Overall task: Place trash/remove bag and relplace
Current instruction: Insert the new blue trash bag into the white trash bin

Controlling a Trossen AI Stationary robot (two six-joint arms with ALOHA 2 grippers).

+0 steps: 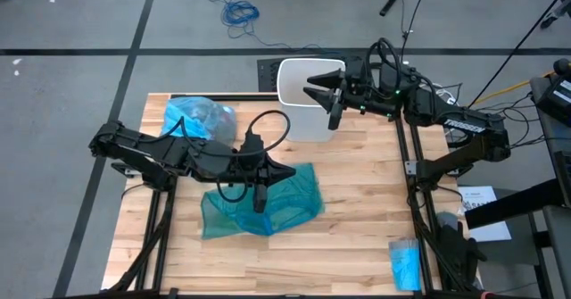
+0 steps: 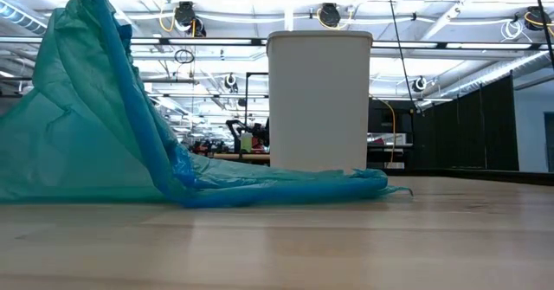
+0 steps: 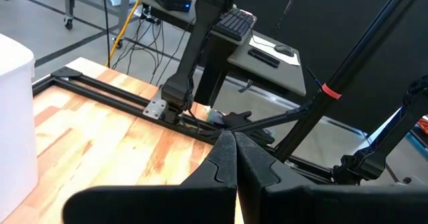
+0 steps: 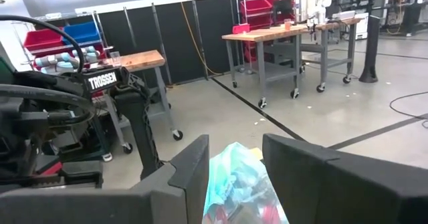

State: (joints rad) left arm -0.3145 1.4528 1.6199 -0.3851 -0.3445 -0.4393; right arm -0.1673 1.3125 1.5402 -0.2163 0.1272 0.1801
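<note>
Now the filled sky-blue bag (image 1: 198, 119) lies on the tabletop (image 1: 357, 201) left of the bin (image 1: 308, 98); limp and slippery, best pinched at its gathered neck. Left jaws pressed closed, empty; right jaws part open, empty.

white plastic bin (image 1: 308, 98): upright, far table edge | teal-green plastic bag (image 1: 263, 205): crumpled, table centre | small bright-blue roll (image 1: 405, 263): near right corner

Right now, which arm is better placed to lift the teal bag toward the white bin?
Left, likely: the left tool sits over the teal bag; the right tool hovers at the white bin.
</note>
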